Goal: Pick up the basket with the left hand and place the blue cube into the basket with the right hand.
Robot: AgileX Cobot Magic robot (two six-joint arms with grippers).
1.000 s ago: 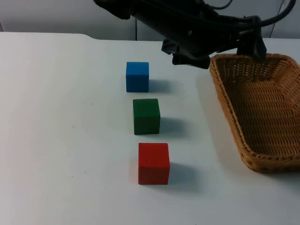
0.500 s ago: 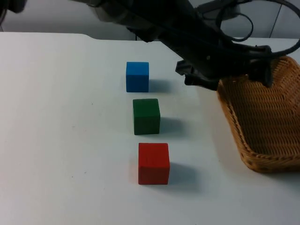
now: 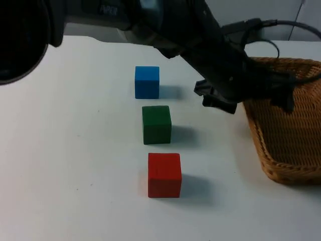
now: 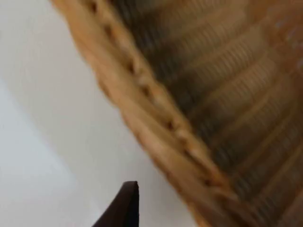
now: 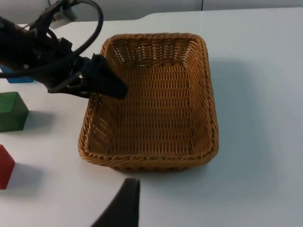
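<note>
Over at the table's right side sits the wicker basket (image 3: 286, 130), upright on the white table (image 3: 65, 150). The left gripper (image 5: 106, 82) reaches across from the left arm (image 3: 165, 25) to the basket's left rim, its tip just over the wall; its fingers are open, not clamped on the rim. The blue cube (image 3: 147, 82) rests well left of the basket, at the far end of a line with the green cube (image 3: 156, 124) in the middle and the red cube (image 3: 164, 174) nearest. The right gripper (image 5: 124, 203) waits before the basket's near wall, its state unclear.
</note>
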